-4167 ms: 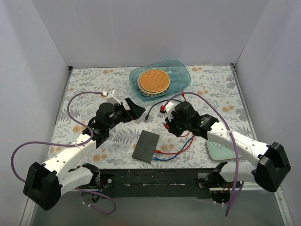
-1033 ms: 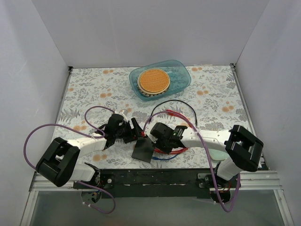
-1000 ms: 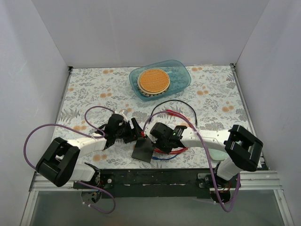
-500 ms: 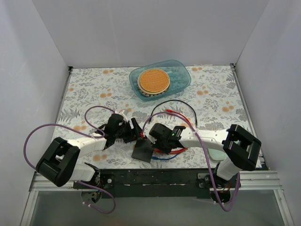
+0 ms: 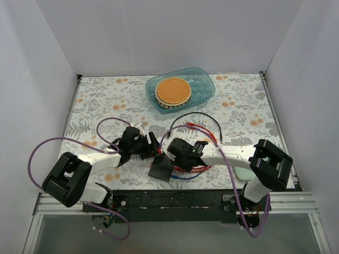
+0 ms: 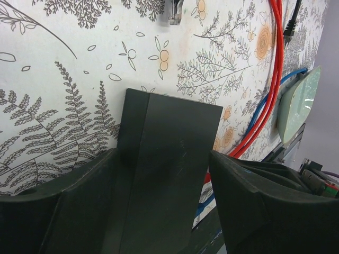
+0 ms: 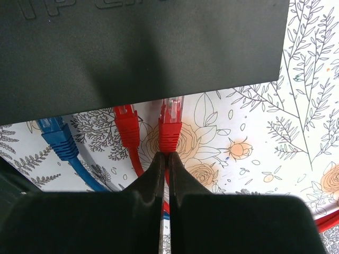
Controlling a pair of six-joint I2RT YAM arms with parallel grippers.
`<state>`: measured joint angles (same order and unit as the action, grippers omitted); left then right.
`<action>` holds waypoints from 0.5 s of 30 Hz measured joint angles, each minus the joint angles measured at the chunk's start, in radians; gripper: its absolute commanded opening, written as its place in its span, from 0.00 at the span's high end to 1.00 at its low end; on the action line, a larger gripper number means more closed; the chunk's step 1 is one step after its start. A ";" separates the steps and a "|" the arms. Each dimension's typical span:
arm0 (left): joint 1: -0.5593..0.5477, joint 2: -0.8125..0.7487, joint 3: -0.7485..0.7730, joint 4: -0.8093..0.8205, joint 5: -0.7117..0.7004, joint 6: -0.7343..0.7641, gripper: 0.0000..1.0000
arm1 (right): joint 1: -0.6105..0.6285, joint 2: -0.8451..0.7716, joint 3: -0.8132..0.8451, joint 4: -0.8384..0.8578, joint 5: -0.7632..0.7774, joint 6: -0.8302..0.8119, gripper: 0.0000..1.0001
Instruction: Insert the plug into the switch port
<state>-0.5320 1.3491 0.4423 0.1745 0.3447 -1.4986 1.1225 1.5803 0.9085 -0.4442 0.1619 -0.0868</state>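
Top external: on the worktop (image 5: pixel 95 100), the switch (image 5: pixel 161 169) lies flat near the front edge, about mid-width. The left gripper (image 6: pixel 163 159) gapes wide, one finger along each side of the switch. The right gripper (image 7: pixel 164 156) is pinched tight on the back end of the red plug (image 7: pixel 170 127), and the plug's clear tip meets the switch's edge.

The white left arm (image 5: pixel 98 160) and white right arm (image 5: pixel 228 154) reach in low and almost meet. The left pincer (image 6: pixel 161 153) is spread wide, with one finger on each side of the flat black box (image 6: pixel 164 174). The right pincer (image 7: pixel 164 156) is squeezed tight just behind the red plug (image 7: pixel 170 132).
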 measured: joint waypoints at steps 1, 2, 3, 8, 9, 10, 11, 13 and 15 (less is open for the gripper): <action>0.000 0.002 0.000 0.003 0.000 0.001 0.35 | 0.000 0.000 0.000 0.000 0.000 -0.001 0.99; 0.000 0.004 0.000 0.006 0.000 0.002 0.35 | 0.000 0.000 0.000 0.000 0.000 -0.001 0.99; 0.000 0.006 0.000 0.010 0.000 0.003 0.35 | 0.000 0.000 0.000 0.000 0.000 -0.003 0.99; -0.001 0.021 0.000 0.033 0.003 0.015 0.37 | 0.001 0.000 0.000 0.000 -0.001 -0.016 0.99; -0.003 0.022 0.000 0.037 0.003 0.019 0.38 | 0.001 0.000 0.000 0.001 0.000 -0.019 0.99; -0.005 0.022 0.000 0.041 0.002 0.025 0.39 | 0.001 0.000 0.000 0.000 0.000 -0.021 0.99; -0.008 0.022 0.000 0.043 0.000 0.030 0.39 | 0.001 0.000 0.000 0.000 0.000 -0.023 0.99; -0.013 0.024 0.000 0.046 -0.005 0.039 0.42 | 0.001 0.000 0.000 -0.001 0.000 -0.024 0.99; -0.018 0.030 0.000 0.055 -0.010 0.045 0.44 | 0.001 0.000 0.000 -0.003 0.001 -0.026 0.99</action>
<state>-0.5495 1.3788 0.4427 0.2291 0.3347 -1.4532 1.1233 1.5803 0.9089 -0.4469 0.1627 -0.1123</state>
